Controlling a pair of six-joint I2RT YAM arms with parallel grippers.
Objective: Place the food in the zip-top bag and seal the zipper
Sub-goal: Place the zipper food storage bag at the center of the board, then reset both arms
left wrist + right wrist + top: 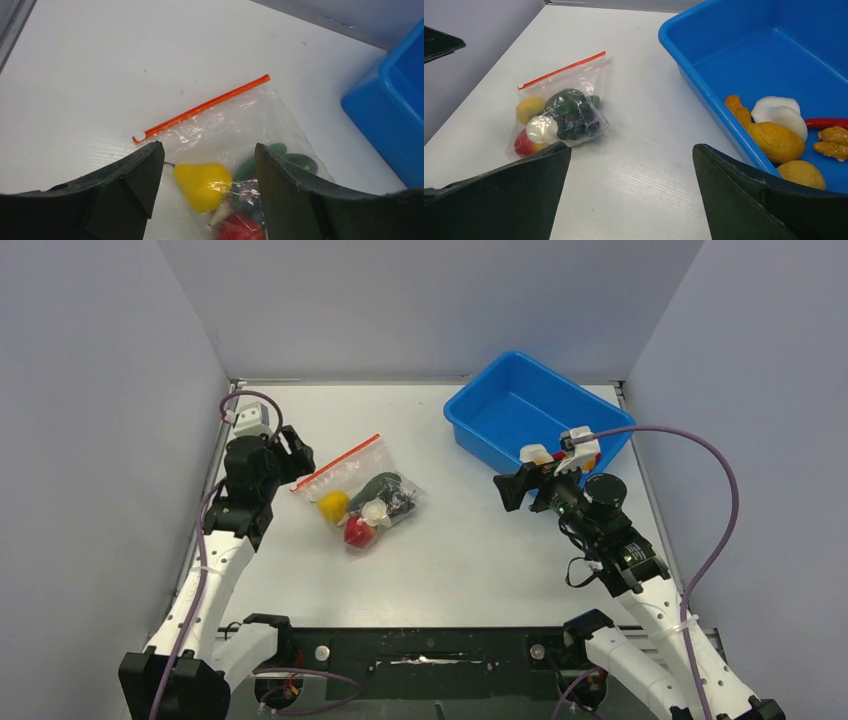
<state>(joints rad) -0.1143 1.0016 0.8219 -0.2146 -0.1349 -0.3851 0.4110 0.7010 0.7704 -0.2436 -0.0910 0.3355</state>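
Food [362, 512] is lying inside the clear bag [235, 125], which is resting flat on the table [480, 560] left of centre, well apart from the blue tub [505, 412]. You are looking at a yellow pear [202, 185], a red piece [240, 227], a white piece and some dark green ones, all bunched toward the bag's bottom end. The red-orange zipper [200, 107] is running straight and flat along the mouth, with a small hooked tip at the end nearest the left gripper [207, 150]. The strip is looking shut along its whole length, though you cannot be sure of the seal from these views. That gripper is hovering just beside the bag's zipper corner, its fingers spread wide with nothing between them. The right gripper [631, 150] is hanging near the tub's front wall, also spread wide and carrying nothing. So filling and sealing are looking mostly done. One thing is leaving doubt: the tub is holding more pieces [776, 140], yellow-brown ones, a white one and a red chilli, and the pictures are not telling you whether those belong in the bag too.
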